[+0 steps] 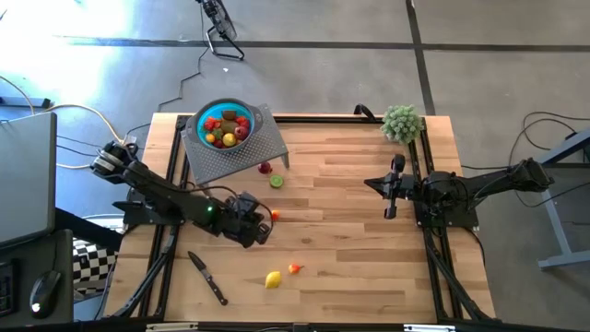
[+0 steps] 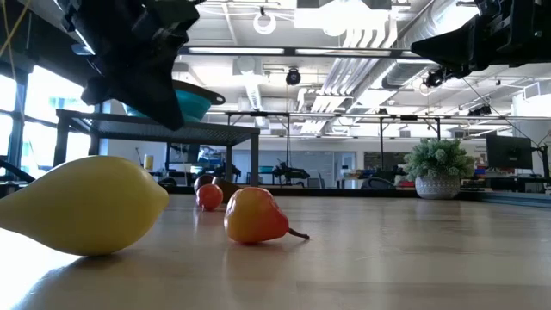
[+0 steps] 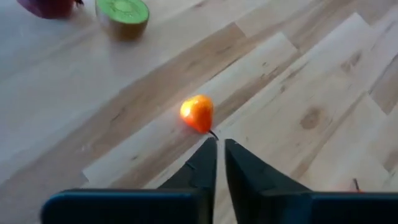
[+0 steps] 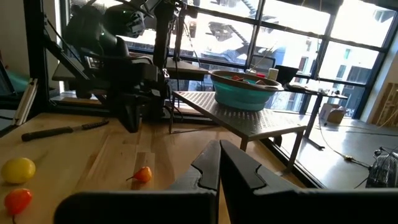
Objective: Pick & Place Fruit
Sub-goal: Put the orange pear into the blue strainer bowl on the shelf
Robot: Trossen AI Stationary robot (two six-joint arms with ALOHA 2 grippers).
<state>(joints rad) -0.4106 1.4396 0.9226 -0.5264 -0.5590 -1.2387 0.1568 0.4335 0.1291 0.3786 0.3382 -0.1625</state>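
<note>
A small orange fruit [image 3: 198, 113] lies on the table just ahead of my left gripper [image 3: 219, 146], which is shut and hovers over it [image 1: 274, 215] without touching. A dark maroon fruit [image 1: 265, 168] and a lime green half fruit [image 1: 276, 181] rest beside the grey stand. A yellow lemon [image 1: 273, 278] and an orange-red fruit [image 1: 295, 268] lie nearer the table's near edge. The teal bowl [image 1: 224, 109] holds several fruits and sits on the stand. My right gripper [image 1: 392, 189] waits shut, raised at the table's right side.
A black-handled knife [image 1: 207, 277] lies near the near-left corner. The perforated grey stand [image 1: 249, 148] carries the bowl at the far left. A fuzzy green plant ball [image 1: 402, 123] sits at the far right. Black rails [image 1: 429, 249] run along both table sides.
</note>
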